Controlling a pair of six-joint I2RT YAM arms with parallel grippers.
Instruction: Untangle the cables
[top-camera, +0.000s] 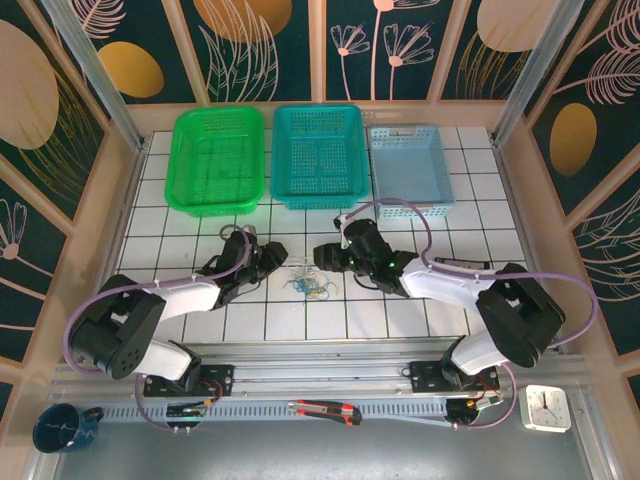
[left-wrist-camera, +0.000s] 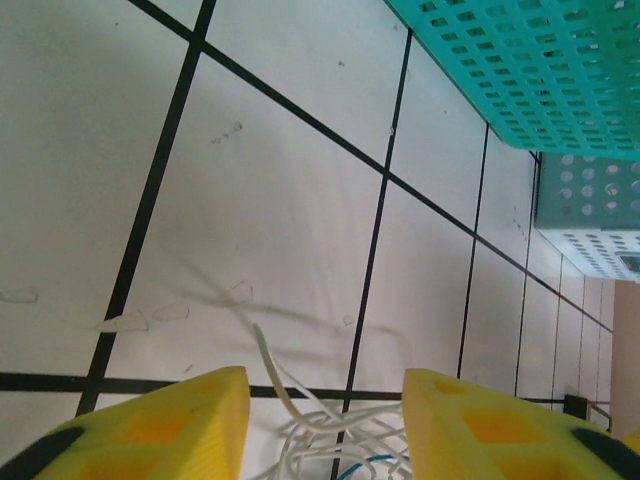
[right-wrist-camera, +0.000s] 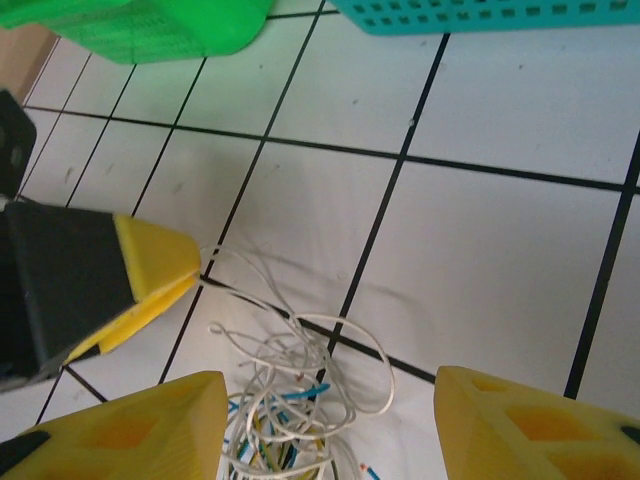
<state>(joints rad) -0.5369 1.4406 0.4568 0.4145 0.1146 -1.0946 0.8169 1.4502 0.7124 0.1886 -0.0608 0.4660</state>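
While the right gripper (right-wrist-camera: 330, 390) stands wide with nothing held, the cables (right-wrist-camera: 290, 395) lie clumped on the table (right-wrist-camera: 480, 250) between its fingers, nearer the left one. In its own view the left gripper (left-wrist-camera: 325, 385) shows a gap with white strands running up through it, yet from the right wrist its tips look nearly met on one strand; whether it pinches I cannot tell. Well beyond stand a green basket (right-wrist-camera: 150, 25) and a teal basket (right-wrist-camera: 480, 12)
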